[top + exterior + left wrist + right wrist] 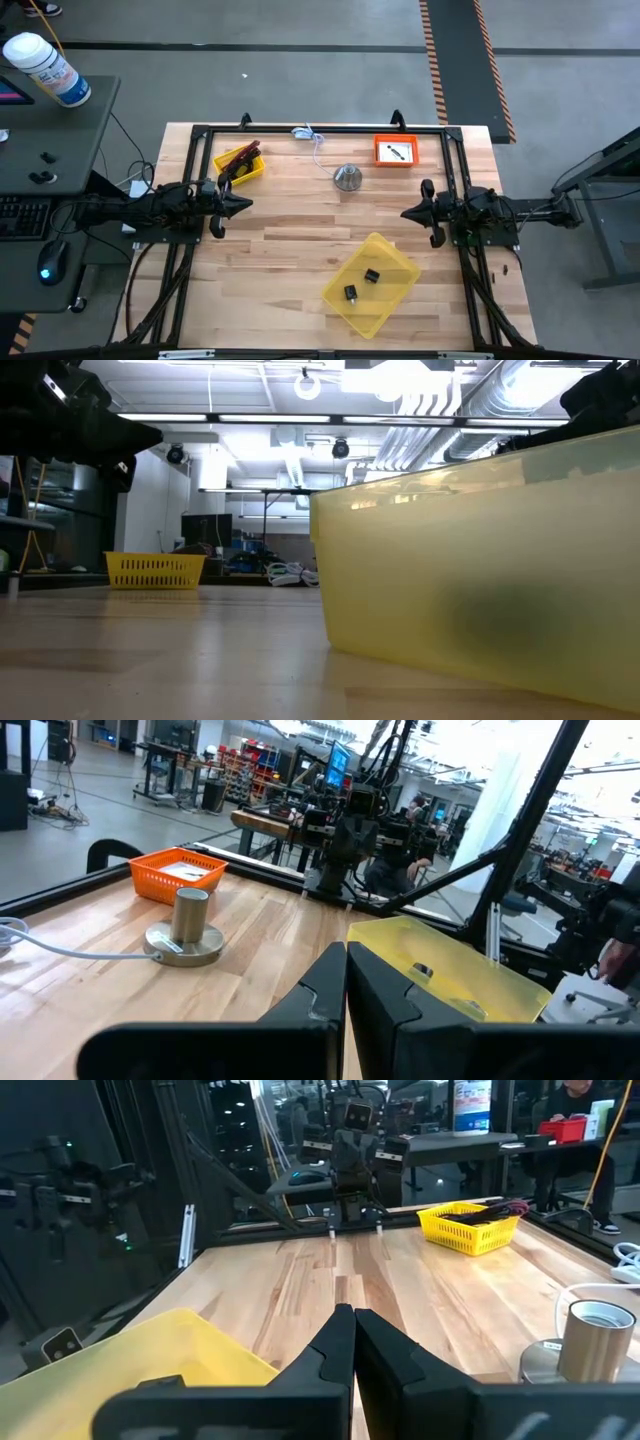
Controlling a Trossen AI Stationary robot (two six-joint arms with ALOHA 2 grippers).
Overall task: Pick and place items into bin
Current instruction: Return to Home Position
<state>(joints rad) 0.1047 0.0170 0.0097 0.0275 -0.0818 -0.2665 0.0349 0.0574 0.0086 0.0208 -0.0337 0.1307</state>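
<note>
The left gripper (238,205), clenched on nothing, is held at the left edge of the wooden table (290,250), just beside the small yellow mesh basket (252,170) holding a maroon stick (248,151) and black cable coil (230,173). Two tiny black cubes (371,275) lie in the translucent yellow plastic bin (395,262) — nearer the right gripper (408,212), likewise clenched empty. No item is found between either pair of jaws.

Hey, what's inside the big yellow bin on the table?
Two small black cubes lie on the floor of the big yellow bin. Nothing else shows from above; in the low view its cloudy wall hides them.
</note>
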